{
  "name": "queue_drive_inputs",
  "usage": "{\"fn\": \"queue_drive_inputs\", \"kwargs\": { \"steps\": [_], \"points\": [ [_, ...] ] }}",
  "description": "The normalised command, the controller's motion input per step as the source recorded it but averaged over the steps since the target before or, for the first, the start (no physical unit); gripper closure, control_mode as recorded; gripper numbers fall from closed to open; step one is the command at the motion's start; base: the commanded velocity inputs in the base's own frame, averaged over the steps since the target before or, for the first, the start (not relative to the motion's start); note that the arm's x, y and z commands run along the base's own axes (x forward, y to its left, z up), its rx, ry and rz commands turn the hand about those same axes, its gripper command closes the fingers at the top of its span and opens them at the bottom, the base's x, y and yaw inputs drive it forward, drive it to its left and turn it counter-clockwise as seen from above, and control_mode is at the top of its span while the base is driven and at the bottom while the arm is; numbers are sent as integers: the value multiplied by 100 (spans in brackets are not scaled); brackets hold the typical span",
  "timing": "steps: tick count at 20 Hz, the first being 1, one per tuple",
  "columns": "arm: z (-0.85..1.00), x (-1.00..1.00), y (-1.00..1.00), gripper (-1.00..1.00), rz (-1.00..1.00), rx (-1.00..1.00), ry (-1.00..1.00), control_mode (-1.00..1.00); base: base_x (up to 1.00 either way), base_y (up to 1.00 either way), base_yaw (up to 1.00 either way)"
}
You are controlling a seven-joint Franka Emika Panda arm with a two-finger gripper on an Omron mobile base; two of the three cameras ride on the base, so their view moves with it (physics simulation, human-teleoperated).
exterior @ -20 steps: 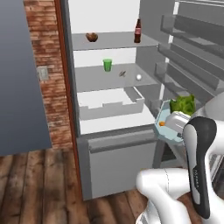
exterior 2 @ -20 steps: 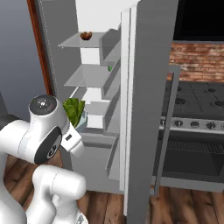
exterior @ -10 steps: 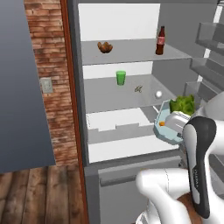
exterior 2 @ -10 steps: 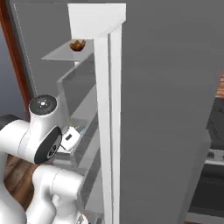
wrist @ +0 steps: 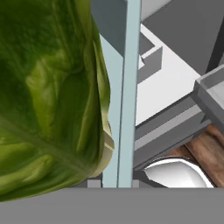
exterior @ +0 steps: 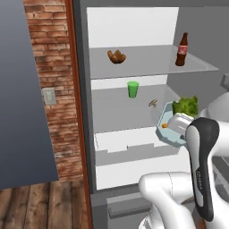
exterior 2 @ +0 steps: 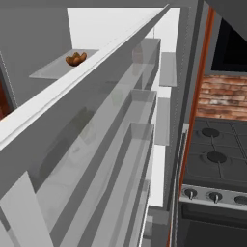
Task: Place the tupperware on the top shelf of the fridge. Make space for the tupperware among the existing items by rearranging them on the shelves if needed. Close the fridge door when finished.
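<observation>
The pale blue tupperware [exterior: 163,117], with green lettuce [exterior: 185,106] in it, hangs in front of the open fridge at the height of the second shelf's right end. My gripper [exterior: 176,128] is shut on its near wall. In the hand view the tupperware wall [wrist: 124,87] and the lettuce [wrist: 48,96] loom very close. On the top shelf [exterior: 147,62] lie a brown croissant-like lump [exterior: 116,57] at the left and a dark bottle with a red label [exterior: 181,43] at the right. A green cup [exterior: 133,89] and a tiny brown thing [exterior: 153,103] sit on the shelf below.
The fridge door [exterior 2: 96,144] stands open on the right, its grey racks very close to the right base camera. A white drawer tray [exterior: 129,143] sits under the second shelf. A brick wall [exterior: 49,67] flanks the fridge on the left, a stove [exterior 2: 217,164] on the right.
The whole picture has shifted: the base has driven closer to the fridge, which now looks larger. The gripper stays shut on the tupperware.
</observation>
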Motion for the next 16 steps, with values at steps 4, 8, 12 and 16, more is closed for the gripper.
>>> {"fn": "queue_drive_inputs", "kwargs": {
  "steps": [4,8,12,16],
  "points": [
    [42,12,0,100,2,0,-6,-100,0,0,0],
    [64,0,0,100,4,0,-10,-100,0,0,0],
    [66,0,0,100,4,0,-6,-100,0,0,0],
    [61,8,0,100,1,0,0,-100,0,0,0]
  ]
}}
